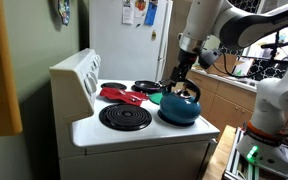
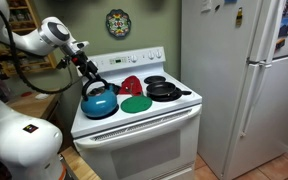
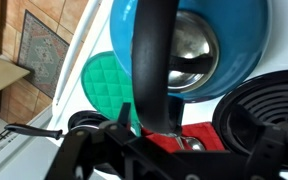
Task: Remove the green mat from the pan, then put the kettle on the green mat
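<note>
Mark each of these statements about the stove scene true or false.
1. The flat bright-green mat lies inside the shallow black pan. False: it lies on the white stovetop, outside the pan.
2. The gripper is at the arched dark handle of the squat teal-blue kettle. True.
3. The kettle stands on the green mat. False: it is beside the mat, not on it.
4. A red pot holder lies on the stovetop. True.
</note>
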